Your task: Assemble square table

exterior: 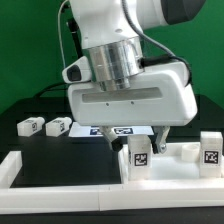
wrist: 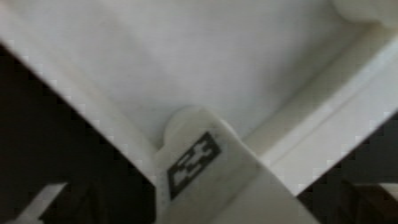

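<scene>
The white square tabletop (exterior: pixel 178 170) lies at the exterior view's right, rim up. One white leg (exterior: pixel 140 153) with a black-and-white tag stands upright at its near left corner, and my gripper (exterior: pixel 149 137) is straight above it, open around its upper part. In the wrist view the same leg (wrist: pixel 199 160) rises between my jaws (wrist: pixel 222 207) over the tray-like top (wrist: pixel 196 60). A second leg (exterior: pixel 210 151) stands at the top's right corner. Two more legs (exterior: pixel 30 126) (exterior: pixel 58 125) lie on the black table at the left.
The marker board (exterior: pixel 112 131) lies behind the tabletop, partly hidden by my gripper. White barrier strips run along the front (exterior: pixel 60 178) and the left side (exterior: pixel 10 165). A green wall stands behind.
</scene>
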Robot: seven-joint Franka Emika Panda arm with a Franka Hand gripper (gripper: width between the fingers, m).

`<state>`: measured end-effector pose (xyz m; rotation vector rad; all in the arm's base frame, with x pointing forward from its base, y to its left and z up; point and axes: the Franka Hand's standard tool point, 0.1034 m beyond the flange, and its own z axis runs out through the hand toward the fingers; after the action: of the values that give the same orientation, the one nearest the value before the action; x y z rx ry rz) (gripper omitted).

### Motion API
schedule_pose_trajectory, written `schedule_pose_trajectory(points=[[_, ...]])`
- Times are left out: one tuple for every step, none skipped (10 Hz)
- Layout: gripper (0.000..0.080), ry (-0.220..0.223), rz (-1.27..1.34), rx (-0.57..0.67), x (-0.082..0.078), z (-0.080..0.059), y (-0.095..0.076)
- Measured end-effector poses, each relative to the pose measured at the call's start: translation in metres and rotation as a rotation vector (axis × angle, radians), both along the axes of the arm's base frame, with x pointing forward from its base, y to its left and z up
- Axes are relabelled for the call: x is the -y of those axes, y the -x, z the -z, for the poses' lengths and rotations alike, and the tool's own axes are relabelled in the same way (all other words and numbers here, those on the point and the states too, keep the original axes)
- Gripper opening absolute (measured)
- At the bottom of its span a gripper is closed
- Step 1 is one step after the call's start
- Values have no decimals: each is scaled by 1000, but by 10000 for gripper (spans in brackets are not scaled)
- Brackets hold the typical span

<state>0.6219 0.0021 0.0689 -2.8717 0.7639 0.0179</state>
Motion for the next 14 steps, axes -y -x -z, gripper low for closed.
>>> schedule_pose_trajectory(points=[[649,44,-176,19,1,-2,-1],[649,70,-369,42,2,-4,-2],[649,84,-508,73,4,-4,-4],[649,112,-516,141,13,-2,-7],[649,102,-461,120,12,2,-1],[513,103,-467,123,11,1,-3],[513,96,-410,118,11,2,-3],[374,90,-327,107,10,2,-3],[288,87,-262,100,10,2,-3],[288,84,-207,93,10,2,-3],[288,79,-147,86,9,2,-3],[288,66,-6,68,7,1,-4],[288,44,164,45,5,1,-4],[288,10,334,16,2,1,-4]])
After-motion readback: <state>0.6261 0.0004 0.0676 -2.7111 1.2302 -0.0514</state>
